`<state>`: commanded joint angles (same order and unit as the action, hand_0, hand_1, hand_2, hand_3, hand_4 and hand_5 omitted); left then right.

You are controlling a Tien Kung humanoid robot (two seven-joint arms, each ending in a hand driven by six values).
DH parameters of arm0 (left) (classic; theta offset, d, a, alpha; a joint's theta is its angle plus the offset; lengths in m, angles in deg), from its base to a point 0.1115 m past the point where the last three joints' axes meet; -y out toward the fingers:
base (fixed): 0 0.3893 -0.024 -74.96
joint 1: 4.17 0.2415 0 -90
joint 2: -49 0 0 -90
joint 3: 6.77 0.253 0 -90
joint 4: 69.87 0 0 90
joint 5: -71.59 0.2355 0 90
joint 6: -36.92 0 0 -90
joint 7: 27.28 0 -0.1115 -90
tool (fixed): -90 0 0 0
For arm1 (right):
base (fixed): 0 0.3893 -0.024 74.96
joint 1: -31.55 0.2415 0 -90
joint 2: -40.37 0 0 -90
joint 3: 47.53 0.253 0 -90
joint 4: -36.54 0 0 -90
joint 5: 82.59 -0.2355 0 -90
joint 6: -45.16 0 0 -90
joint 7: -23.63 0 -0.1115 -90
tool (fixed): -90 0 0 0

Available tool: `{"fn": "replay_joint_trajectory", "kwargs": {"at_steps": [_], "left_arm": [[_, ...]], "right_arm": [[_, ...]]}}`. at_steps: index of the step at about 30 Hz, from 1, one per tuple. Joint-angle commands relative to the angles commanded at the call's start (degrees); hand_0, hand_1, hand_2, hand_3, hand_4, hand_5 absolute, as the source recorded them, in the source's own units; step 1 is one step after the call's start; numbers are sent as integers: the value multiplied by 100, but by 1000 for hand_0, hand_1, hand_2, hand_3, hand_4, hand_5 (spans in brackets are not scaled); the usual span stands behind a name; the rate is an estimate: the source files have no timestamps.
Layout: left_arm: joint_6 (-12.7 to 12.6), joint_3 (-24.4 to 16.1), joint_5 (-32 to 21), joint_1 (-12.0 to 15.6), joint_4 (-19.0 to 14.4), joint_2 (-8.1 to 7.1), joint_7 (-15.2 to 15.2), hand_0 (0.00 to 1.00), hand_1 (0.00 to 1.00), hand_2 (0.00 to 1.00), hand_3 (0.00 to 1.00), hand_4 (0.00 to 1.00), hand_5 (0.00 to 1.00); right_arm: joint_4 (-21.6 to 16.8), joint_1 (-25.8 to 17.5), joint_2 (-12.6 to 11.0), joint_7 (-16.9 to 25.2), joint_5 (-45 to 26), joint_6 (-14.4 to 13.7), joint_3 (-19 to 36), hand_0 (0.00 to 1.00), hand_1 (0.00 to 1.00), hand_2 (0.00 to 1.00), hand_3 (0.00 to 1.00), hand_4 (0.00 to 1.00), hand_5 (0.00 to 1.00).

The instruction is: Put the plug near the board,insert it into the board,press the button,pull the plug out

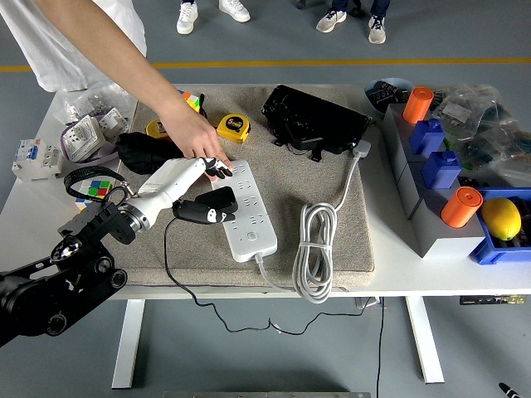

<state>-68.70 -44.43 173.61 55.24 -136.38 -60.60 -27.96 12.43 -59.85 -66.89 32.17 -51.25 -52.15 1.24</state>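
The white power strip (247, 217) lies on the grey mat (290, 182) in the middle of the table. My left hand (202, 184), white-backed with black fingers, comes in from the lower left and sits at the strip's left edge. It is partly open around the black plug (212, 206), which rests against the strip's left side; I cannot tell if its pins are in a socket. The plug's thin black cable (167, 253) runs down off the table's front. A person's hand (193, 137) reaches from the far side and rests on the strip's far end.
A coiled white cable (314, 249) with its white plug (362, 148) lies right of the strip. A black bag (314, 120), a yellow tape measure (233, 128) and a black cloth (145, 152) sit behind. Grey and blue bins (440, 178) with orange cylinders stand at the right.
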Motion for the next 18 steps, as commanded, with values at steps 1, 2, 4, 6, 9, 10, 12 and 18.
{"fn": "replay_joint_trajectory", "kwargs": {"at_steps": [1,2,4,6,9,10,12,18], "left_arm": [[-1,3,0,-7,18,6,6,643,667,688,673,998,328],[-16,23,20,-33,72,28,33,643,667,688,673,998,328],[-25,50,34,-75,162,66,81,608,652,667,662,998,332],[-12,71,50,-116,252,108,147,608,652,667,662,998,332],[23,96,59,-163,371,163,238,542,613,619,645,998,333],[30,100,57,-169,395,173,256,542,613,619,645,998,333],[43,107,55,-177,427,188,289,542,613,619,645,998,333],[54,165,54,-189,470,219,364,462,569,583,619,997,332]], "right_arm": [[1,2,0,-1,1,0,0,614,631,647,553,998,467],[1,1,4,0,1,0,14,614,631,647,553,998,467],[1,-1,9,0,3,-1,30,614,632,647,553,998,467],[0,1,11,-1,6,-1,43,614,632,647,553,998,467],[-5,4,12,0,10,-1,55,613,632,647,553,998,467],[-5,5,13,1,10,-2,56,613,632,647,553,998,467],[-6,5,14,1,7,-1,55,613,632,647,553,998,467],[-2,-9,22,2,9,-2,58,613,632,647,553,998,466]]}}
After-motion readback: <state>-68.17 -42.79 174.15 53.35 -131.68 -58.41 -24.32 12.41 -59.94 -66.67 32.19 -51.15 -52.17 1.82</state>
